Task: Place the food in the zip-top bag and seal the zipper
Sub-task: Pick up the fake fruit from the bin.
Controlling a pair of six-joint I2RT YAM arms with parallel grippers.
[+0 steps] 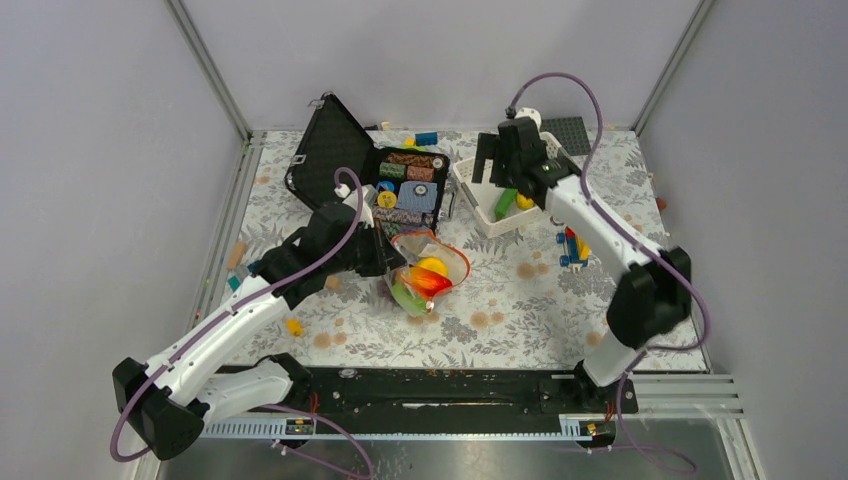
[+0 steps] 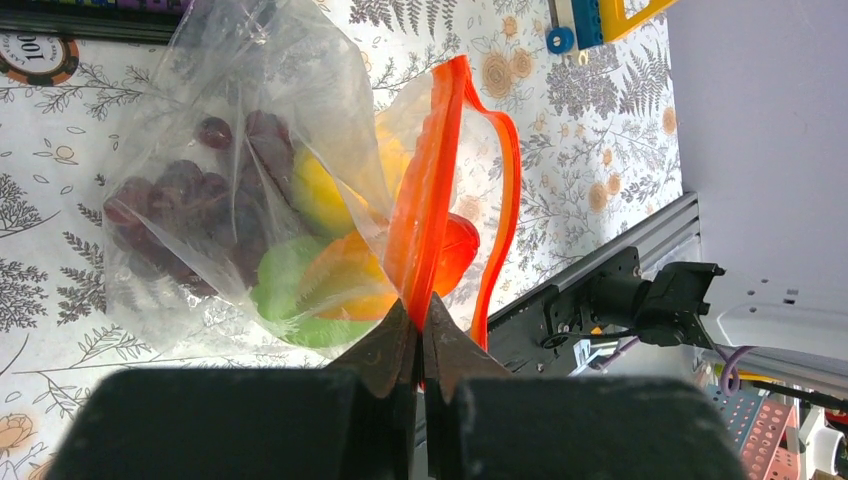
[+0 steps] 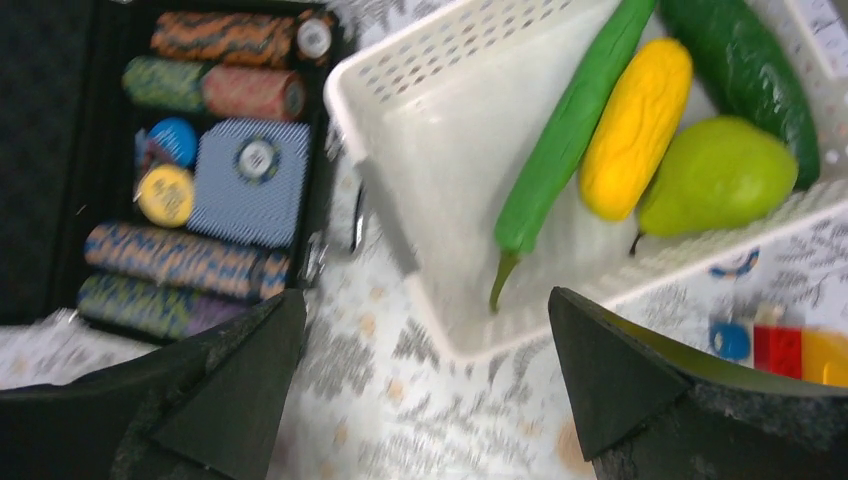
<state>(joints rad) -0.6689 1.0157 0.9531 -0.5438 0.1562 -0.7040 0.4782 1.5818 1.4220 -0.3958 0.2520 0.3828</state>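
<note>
The left hand (image 2: pixel 420 335) was clamped on the thin red-orange plastic zipper strip (image 2: pixel 432 180) of the clear, crinkly zip-top bag (image 2: pixel 240 110), its two dark fingertips pinching one end of the strip between them. The bag's mouth gaped, with the two sides of the strip bowed apart. The bag rested on the flower-patterned desk (image 1: pixel 520 310) near its middle, just in front of the open black case of colourful chip stacks (image 1: pixel 405 185). Through the plastic showed a cluster of dark purple toy grapes (image 2: pixel 185 215), a round yellow toy piece (image 2: pixel 320 195), a pale green toy piece (image 2: pixel 285 290) and a red-orange toy mango (image 2: pixel 350 275) lying close to the mouth.

The right hand (image 3: pixel 425 370) was open and empty, its fingers spread wide, hovering above the near corner of the white lattice basket (image 3: pixel 420 150) at the far right of the desk. In the basket lay a long thin green toy pod (image 3: pixel 560 140), a yellow toy corn cob (image 3: pixel 635 125), a green toy pear (image 3: pixel 715 175) and a dark green toy cucumber (image 3: pixel 745 70), packed side by side. Red, yellow and blue plastic toy bricks (image 3: pixel 790 350) sat on the desk just beside the basket.
</note>
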